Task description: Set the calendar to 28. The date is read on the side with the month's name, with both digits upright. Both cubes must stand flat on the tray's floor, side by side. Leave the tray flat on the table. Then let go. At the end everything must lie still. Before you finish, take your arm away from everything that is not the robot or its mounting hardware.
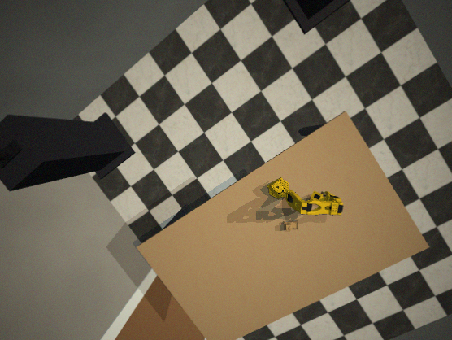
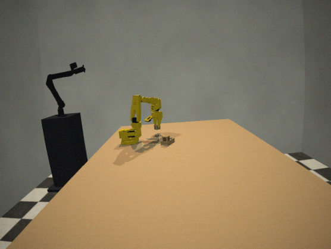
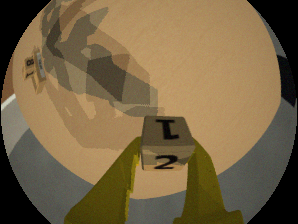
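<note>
a pale cube (image 3: 165, 144) is pinched between the two yellow fingers of the end effector (image 3: 162, 163), low in the centre of the wrist view. on the cube's near face a "2" is read upright; on the face above it a "1" is seen upside down. the cube is carried clear of the desk (image 3: 200, 50), whose tan surface fills the upper part of that view, with broad grey shadows of the arm spread toward the upper left. at the far left edge of the wrist view a small tray (image 3: 32, 70) is glimpsed, too blurred for its contents to be told.

in the exterior view the yellow arm (image 2: 135, 113) is seen at the far end of the desk (image 2: 193, 193), left of centre, folded over at the top so that the end effector (image 2: 156, 126) points downward. the cube (image 2: 156, 127) is held at its tip, above the desk surface and just to the upper left of the tray (image 2: 167, 140). the tray lies flat on the desk, and what appears to be a second cube (image 2: 166, 138) with a dark mark is seated in it, though the digit cannot be read at this size.

in the top view the arm (image 1: 313, 203) is found right of centre, with the tray (image 1: 288, 225) just below it and its shadow cast to the left. a black pedestal (image 2: 63, 149) with a dark arm (image 2: 59, 80) on top is seen at the left of the exterior view, standing on a chequered floor (image 1: 244, 81) beside the desk.
</note>
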You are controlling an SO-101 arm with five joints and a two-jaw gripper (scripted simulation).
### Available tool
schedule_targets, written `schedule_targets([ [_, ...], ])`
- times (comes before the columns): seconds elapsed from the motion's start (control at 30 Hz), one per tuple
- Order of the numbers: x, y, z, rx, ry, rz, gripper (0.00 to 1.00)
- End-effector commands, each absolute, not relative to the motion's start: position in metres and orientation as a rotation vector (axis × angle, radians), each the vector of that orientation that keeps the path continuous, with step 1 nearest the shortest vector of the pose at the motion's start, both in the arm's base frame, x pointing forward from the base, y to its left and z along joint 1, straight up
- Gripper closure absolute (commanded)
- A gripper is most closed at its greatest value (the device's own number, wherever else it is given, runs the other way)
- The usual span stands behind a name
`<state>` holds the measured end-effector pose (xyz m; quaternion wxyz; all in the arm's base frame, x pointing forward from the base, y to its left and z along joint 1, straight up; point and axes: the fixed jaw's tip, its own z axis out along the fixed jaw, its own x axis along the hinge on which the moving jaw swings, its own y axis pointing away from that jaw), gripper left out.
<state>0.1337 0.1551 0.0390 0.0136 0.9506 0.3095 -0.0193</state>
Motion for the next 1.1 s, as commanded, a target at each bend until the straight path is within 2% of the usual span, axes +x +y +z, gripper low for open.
schedule_targets([
  [0.0,0.1397,0.1602,0.0636,3.003,0.976,0.039,1.0],
  [1.07,0.1393,0.159,0.0698,3.004,0.973,0.039,1.0],
])
